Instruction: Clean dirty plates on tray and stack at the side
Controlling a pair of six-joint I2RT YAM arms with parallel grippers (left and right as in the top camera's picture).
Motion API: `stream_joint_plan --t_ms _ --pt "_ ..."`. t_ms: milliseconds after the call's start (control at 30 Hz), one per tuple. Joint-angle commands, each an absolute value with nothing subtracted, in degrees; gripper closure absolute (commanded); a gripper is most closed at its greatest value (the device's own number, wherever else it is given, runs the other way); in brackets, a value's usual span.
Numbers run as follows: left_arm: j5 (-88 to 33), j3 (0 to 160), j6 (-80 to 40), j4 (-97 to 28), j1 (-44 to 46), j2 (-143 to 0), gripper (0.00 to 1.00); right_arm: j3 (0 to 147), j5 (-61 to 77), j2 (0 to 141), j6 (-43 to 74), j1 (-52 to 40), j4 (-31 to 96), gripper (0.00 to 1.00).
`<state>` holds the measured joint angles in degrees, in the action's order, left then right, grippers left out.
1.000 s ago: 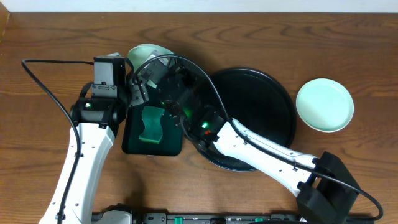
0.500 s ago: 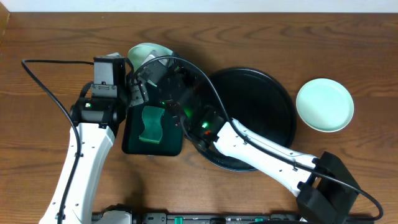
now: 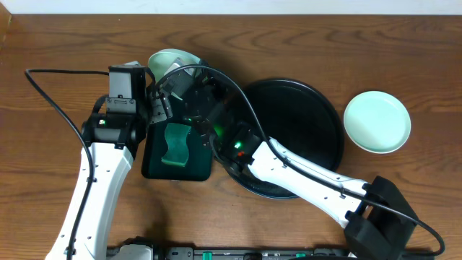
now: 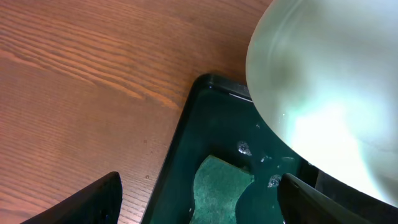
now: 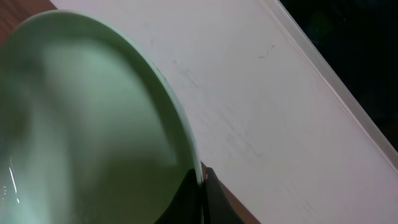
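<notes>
One glossy, pale-mint round plate hangs tilted above the dark green tray, its thin rim pinched in the closed right pincer; the left pincer gapes wide, empty.

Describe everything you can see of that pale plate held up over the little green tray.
The plate is small, round and shallow, pale mint and glossy, like glazed ceramic or plastic. It is lifted off the table and steeply tilted. The right gripper is shut on its rim, thin dark fingers pinching the edge. It hangs over one end of the rectangular dark green tray, where a green sponge lies. No smear can be made out on it.
</notes>
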<state>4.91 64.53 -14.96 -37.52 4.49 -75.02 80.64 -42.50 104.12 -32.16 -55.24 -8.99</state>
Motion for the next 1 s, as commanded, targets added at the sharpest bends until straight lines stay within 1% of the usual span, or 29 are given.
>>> stream_joint_plan --t_ms 0,67,233,300,600,733,900,967 --pt "5.82 64.84 -14.85 -37.71 4.29 -75.13 0.20 81.84 -43.48 102.87 -32.32 -55.48 -9.37 0.99" --pt "5.82 64.84 -14.85 -37.71 4.29 -75.13 0.20 81.84 -43.48 102.87 -30.81 -55.35 -9.39 0.99" --pt "5.82 64.84 -14.85 -37.71 4.29 -75.13 0.20 81.84 -43.38 102.87 -16.12 -54.09 -6.98 0.99" --pt "5.82 64.84 -14.85 -37.71 4.29 -75.13 0.20 81.84 -42.63 102.87 -8.95 -53.41 -3.79 0.99" --pt "5.82 64.84 -14.85 -37.71 4.29 -75.13 0.20 81.76 -35.07 102.87 12.05 -50.76 10.26 0.99" --pt "5.82 64.84 -14.85 -37.71 4.29 -75.13 0.20 81.73 -29.67 102.87 18.33 -48.80 13.06 0.99" --pt "5.82 64.84 -14.85 -37.71 4.29 -75.13 0.20 81.76 -17.74 102.67 19.84 -45.82 13.58 0.99" --pt "5.82 64.84 -14.85 -37.71 4.29 -75.13 0.20 81.76 -13.82 102.28 22.37 -44.29 14.24 0.99"
